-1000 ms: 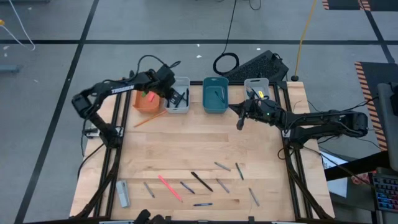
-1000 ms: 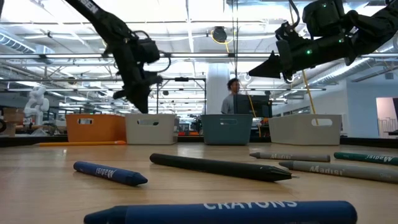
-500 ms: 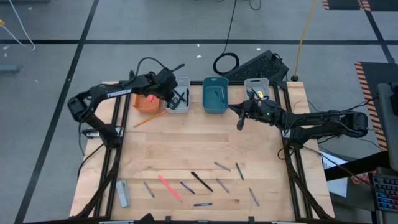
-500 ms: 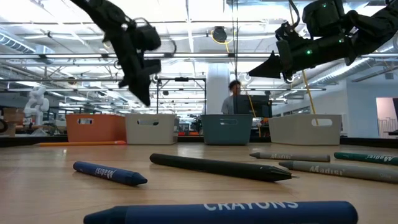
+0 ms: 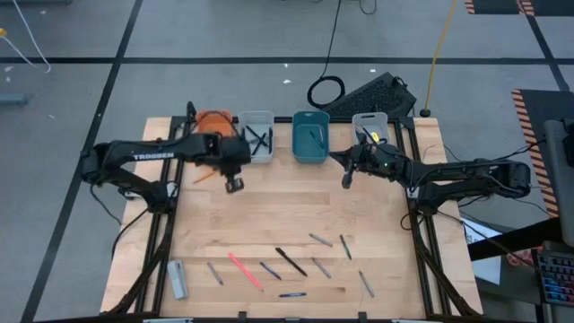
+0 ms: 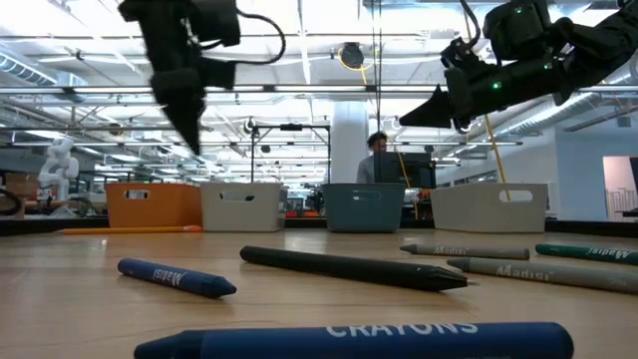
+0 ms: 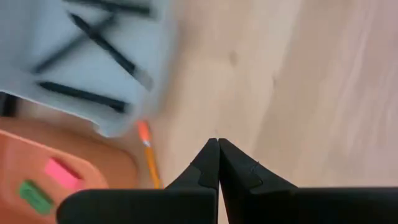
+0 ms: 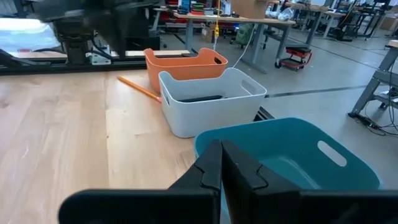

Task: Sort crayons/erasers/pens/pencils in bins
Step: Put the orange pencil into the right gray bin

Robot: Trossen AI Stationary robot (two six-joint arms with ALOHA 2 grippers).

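Four bins (image 5: pixel 310 136), two erasers (image 7: pixel 46 183) in orange one, perhaps ten sticks (image 5: pixel 291 262) loose, both grippers' (image 7: pixel 218 144) (image 8: pixel 221 146) jaws pressed together.

1. The left arm reaches across from the left edge of the desk, its left claw (image 5: pixel 234 183) pointing down, raised above the wood.
2. Its fingers (image 7: pixel 208 163) are pressed together, holding nothing.
3. The right arm stretches in from the right, its right claw (image 5: pixel 345 178) likewise closed and empty, held aloft.

Just beyond the left jaws sit two bins (image 7: pixel 81 59) side by side, both erasers (image 7: pixel 50 183) in one, a pencil (image 7: pixel 149 158) lying alongside on the tabletop (image 7: pixel 298 81).
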